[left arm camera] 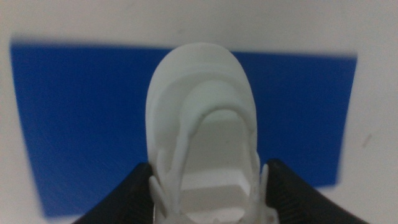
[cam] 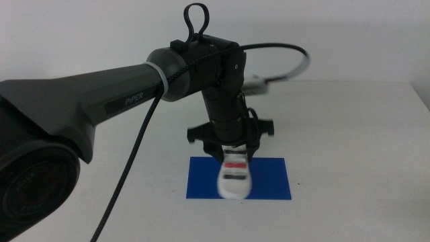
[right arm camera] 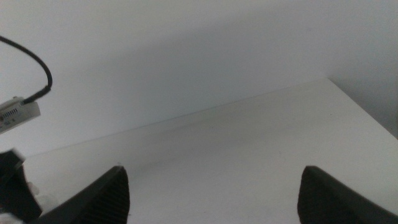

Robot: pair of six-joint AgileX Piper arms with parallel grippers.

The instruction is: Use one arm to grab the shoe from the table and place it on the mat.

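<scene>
The left arm reaches in from the left, and its gripper points down over the blue mat. It is shut on the white shoe with its red and dark straps. The shoe hangs toe-down over the middle of the mat, blurred, and I cannot tell if it touches. In the left wrist view the dark fingers of the left gripper press both sides of the shoe, with the mat behind it. The right gripper is open and empty over the bare table.
The white table runs to a far edge against a white wall. The left arm's black cable hangs down toward the front. The right wrist view shows that cable and a connector at one side.
</scene>
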